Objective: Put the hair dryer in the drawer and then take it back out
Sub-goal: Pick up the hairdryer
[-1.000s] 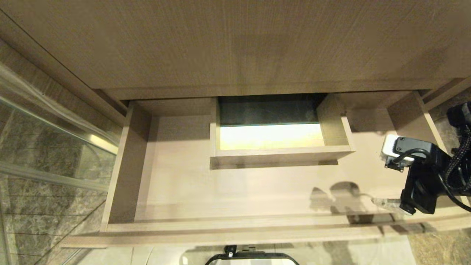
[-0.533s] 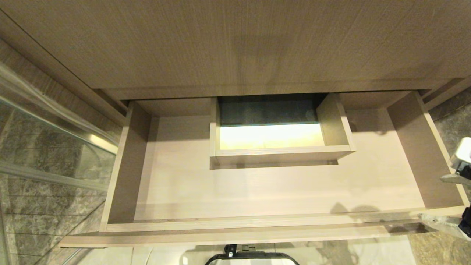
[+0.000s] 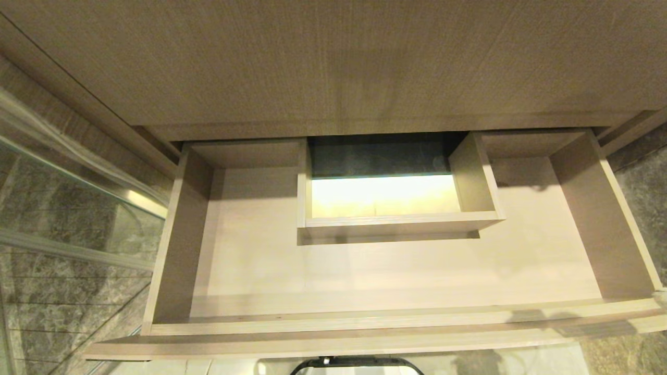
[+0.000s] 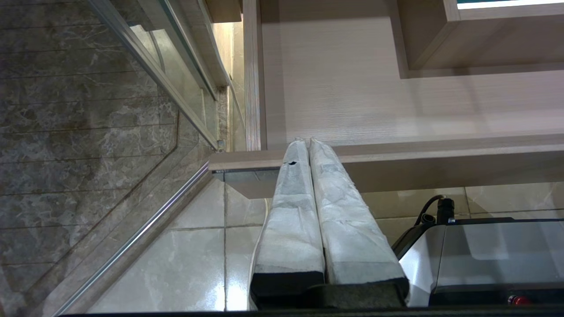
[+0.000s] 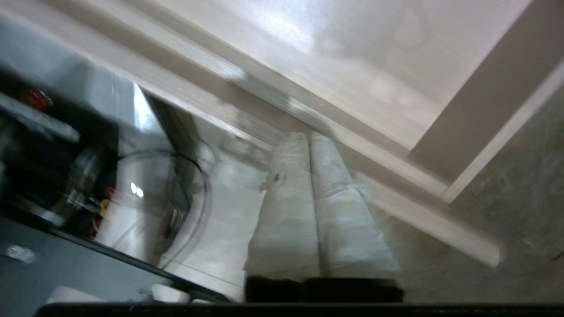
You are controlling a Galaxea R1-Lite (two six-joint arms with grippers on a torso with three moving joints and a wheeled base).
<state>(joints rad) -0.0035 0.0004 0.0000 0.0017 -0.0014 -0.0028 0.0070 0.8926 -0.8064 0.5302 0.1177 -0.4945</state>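
I've got the drawer point(image 3: 250, 271) pulled wide open, filling the middle of the head view, its boxed cutout point(image 3: 396, 221) sitting at centre. No hair dryer shows in any view, so I can't say where it is. In the left wrist view, the left gripper point(image 4: 307, 141) sits at centre frame, fingers pressed together, tips at the drawer's front edge. My right gripper point(image 5: 307, 135), likewise pinched closed on nothing, points at the drawer's front corner.
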